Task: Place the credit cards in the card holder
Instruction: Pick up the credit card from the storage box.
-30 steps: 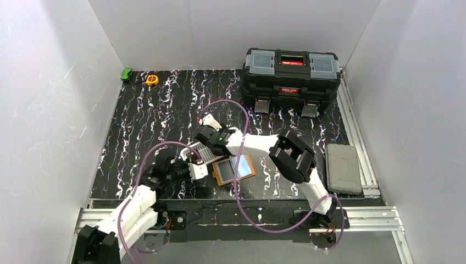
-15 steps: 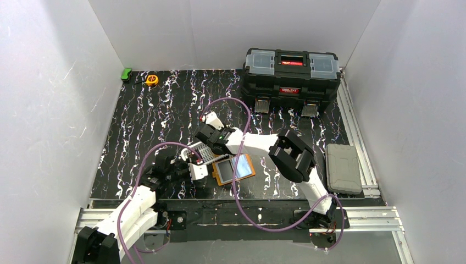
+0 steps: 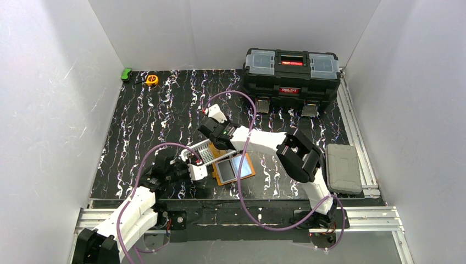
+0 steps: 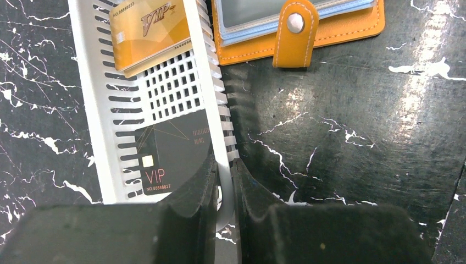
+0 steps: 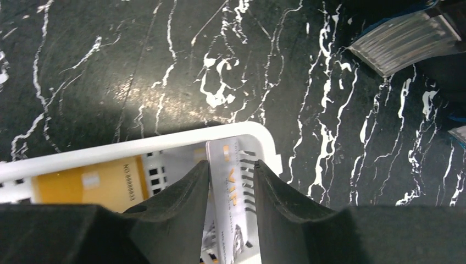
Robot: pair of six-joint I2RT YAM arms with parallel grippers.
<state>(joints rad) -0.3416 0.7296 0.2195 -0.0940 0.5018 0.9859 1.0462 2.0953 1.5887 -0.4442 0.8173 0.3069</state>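
Note:
The open orange card holder (image 3: 233, 169) lies near the front of the table, with its snap tab and clear pockets in the left wrist view (image 4: 329, 27). Beside it stands a white slotted basket (image 4: 93, 82) holding an orange card (image 4: 148, 33) and a black card (image 4: 170, 154). My left gripper (image 4: 225, 176) is shut on the basket's side wall. My right gripper (image 5: 231, 170) is above the basket's corner (image 5: 137, 146) and open around a whitish card (image 5: 233, 187), which leans inside the basket. The orange card (image 5: 88, 184) lies below it.
A black toolbox (image 3: 290, 74) stands at the back right. A grey case (image 3: 342, 168) lies on the right rail. A yellow tape measure (image 3: 151, 80) and a green item (image 3: 126, 73) sit at the back left corner. White walls enclose the table.
My right gripper has shifted slightly over the basket, with the whitish card between its fingers. The left arm and the card holder have stayed put.

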